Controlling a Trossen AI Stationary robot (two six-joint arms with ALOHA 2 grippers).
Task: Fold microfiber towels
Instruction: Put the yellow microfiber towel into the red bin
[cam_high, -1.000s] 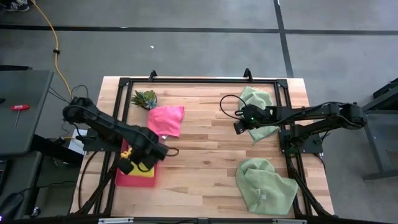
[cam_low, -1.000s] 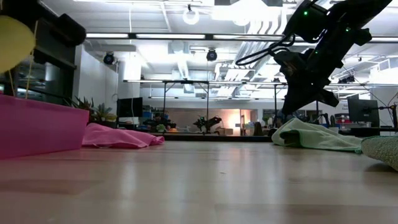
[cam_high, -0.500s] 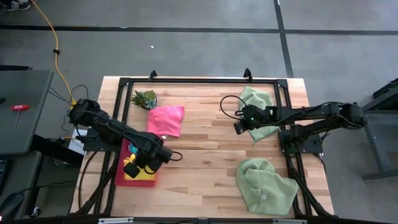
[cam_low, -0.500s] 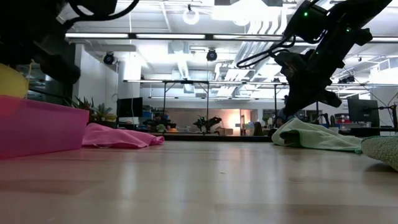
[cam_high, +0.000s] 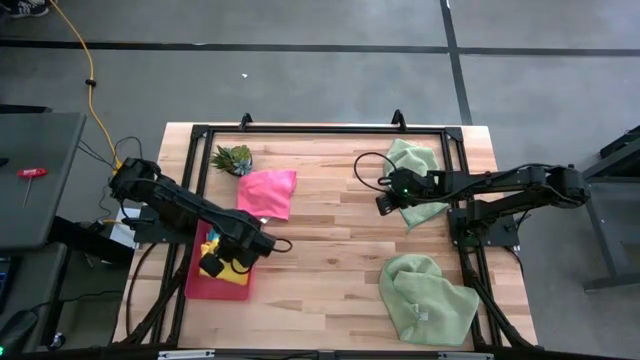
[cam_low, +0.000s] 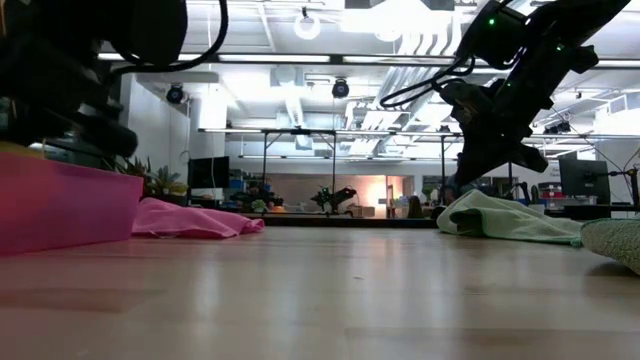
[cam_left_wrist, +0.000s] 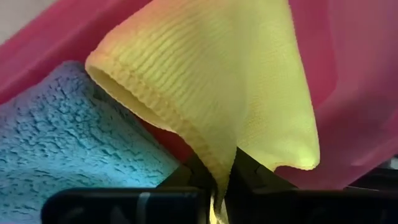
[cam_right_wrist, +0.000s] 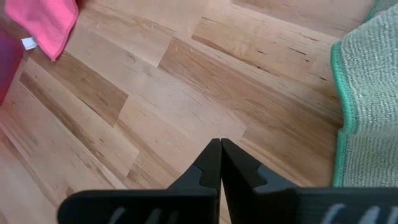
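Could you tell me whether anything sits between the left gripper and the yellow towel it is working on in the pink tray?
Nothing visible does. The left gripper is shut on the yellow towel, pinching a fold of it over the pink tray. The teal towel lies beside the fold, not between the fingers and it.

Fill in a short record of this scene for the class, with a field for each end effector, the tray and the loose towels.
left end effector: shut on yellow towel, over the pink tray
right end effector: shut, empty, above bare table beside a pale green towel
tray contents: yellow towel, teal towel
loose towels: hot pink towel near the plant; second pale green towel at the near right
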